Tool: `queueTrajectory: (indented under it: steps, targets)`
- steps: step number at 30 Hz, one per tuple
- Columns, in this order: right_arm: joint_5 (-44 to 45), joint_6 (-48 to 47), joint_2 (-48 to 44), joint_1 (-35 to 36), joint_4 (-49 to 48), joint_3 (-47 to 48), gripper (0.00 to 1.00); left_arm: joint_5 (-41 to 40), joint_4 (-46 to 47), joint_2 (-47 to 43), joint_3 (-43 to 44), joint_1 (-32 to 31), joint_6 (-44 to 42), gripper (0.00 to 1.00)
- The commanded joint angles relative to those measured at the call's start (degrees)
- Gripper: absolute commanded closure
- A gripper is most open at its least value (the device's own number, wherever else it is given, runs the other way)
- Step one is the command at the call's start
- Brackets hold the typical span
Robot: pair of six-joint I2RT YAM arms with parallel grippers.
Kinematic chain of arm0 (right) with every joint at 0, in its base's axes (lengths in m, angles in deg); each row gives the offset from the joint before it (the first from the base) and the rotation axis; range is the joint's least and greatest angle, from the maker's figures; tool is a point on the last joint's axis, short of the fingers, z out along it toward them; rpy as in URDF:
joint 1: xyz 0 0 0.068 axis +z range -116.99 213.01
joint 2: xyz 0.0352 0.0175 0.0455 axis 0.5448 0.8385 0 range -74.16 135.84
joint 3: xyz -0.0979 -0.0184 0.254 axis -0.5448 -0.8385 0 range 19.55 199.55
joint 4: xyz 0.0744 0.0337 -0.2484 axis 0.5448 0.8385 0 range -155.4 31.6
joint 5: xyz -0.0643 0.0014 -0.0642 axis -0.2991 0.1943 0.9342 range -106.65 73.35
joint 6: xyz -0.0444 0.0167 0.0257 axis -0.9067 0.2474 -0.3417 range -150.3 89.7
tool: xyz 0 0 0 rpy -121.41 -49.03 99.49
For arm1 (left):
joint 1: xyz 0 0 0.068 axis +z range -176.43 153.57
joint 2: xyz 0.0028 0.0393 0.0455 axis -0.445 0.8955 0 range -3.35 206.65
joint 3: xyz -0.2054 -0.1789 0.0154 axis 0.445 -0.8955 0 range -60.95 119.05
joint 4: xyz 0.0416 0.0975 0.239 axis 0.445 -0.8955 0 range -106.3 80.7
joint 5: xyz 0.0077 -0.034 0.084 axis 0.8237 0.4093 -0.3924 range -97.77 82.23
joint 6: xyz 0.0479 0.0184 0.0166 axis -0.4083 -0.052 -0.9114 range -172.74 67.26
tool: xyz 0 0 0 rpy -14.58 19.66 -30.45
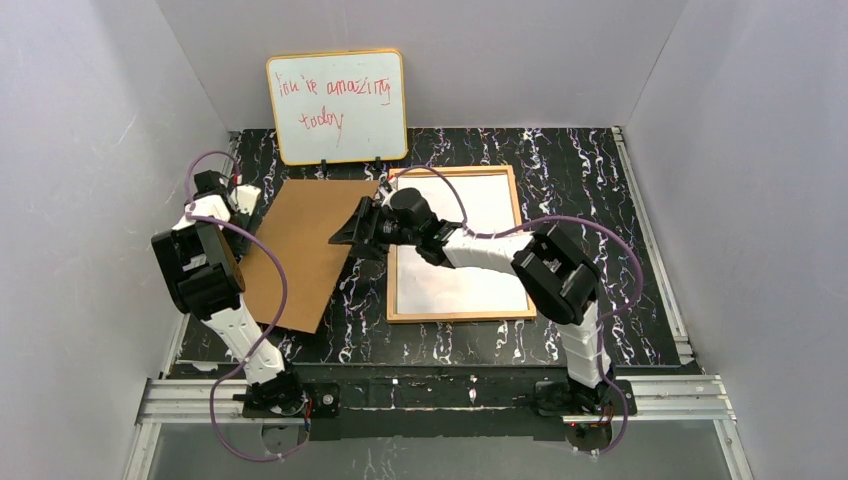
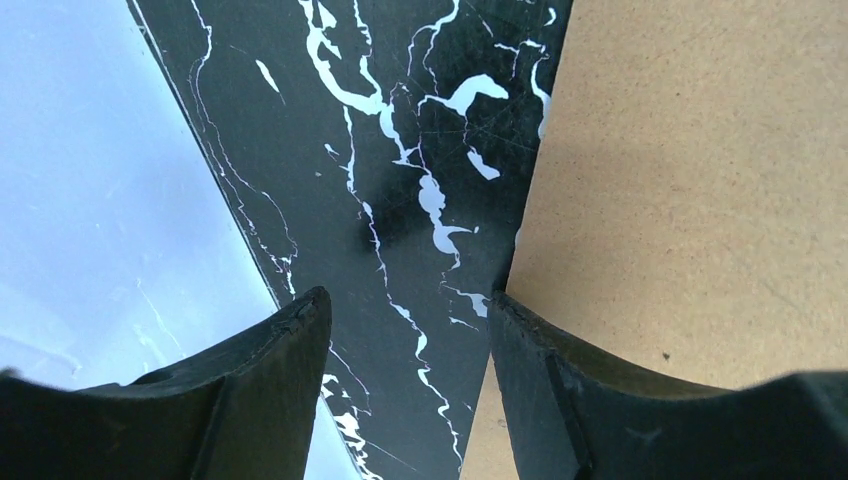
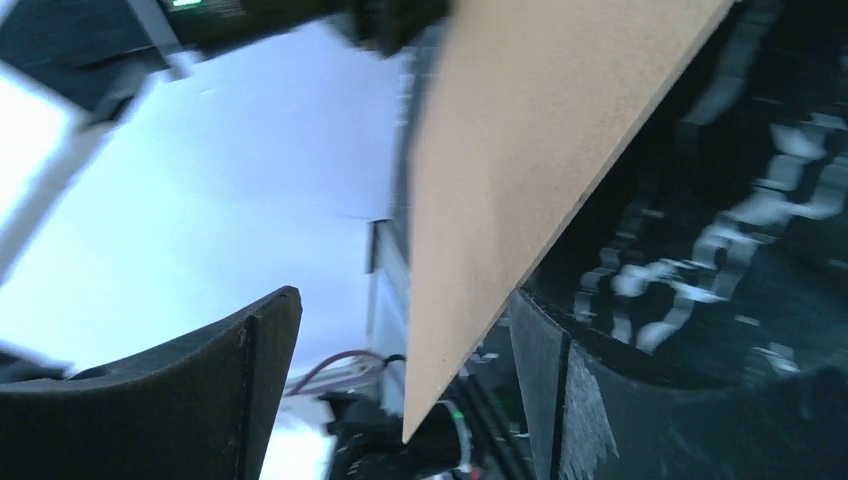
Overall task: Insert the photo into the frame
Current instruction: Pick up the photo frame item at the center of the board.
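From above, the frame [image 1: 455, 316] lies flat on the black table [image 1: 600, 180], a bit to the 3 o'clock side of the middle. Its inside [image 1: 455, 250] looks plain white, and I cannot tell if that is the photo lying face down. The brown back board [image 1: 300, 250] lies apart from the frame, on its 9 o'clock side. A whiteboard [image 1: 337, 105] with red writing stands at 12 o'clock.

The right gripper [image 1: 352, 232] is at the board's 3 o'clock edge. Only the right wrist view shows what goes on there. The board [image 3: 540, 130] is tilted up, and its corner hangs in the gap of the gripper [image 3: 405, 400]. The fingers [image 3: 250, 380] are spread wide, not pinching.

The left gripper [image 1: 236, 196] is at the board's 9 o'clock edge. Its own camera shows more: the gripper [image 2: 410, 400] is also spread wide, over bare table [image 2: 400, 150], with one finger [image 2: 560, 400] right at the board's edge [image 2: 690, 190]. It holds nothing.
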Motion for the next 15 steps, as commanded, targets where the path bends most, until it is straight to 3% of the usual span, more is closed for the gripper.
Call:
queueTrajectory:
  steps: [1,7,15]
  targets:
    - [-6.5,4.8,-4.6,3.9,-25.0,-0.2,0.17,12.6,-15.8,3.9,-6.1,-2.7,0.5,0.41]
    - [-5.5,4.7,-4.5,4.0,-22.0,-1.1,0.2,15.0,-18.8,2.5,-5.4,-2.7,-0.9,0.41]
    - [2.0,-0.3,-7.4,3.9,-5.5,0.1,0.32,17.6,-21.8,1.5,-5.4,-2.7,-2.6,0.41]
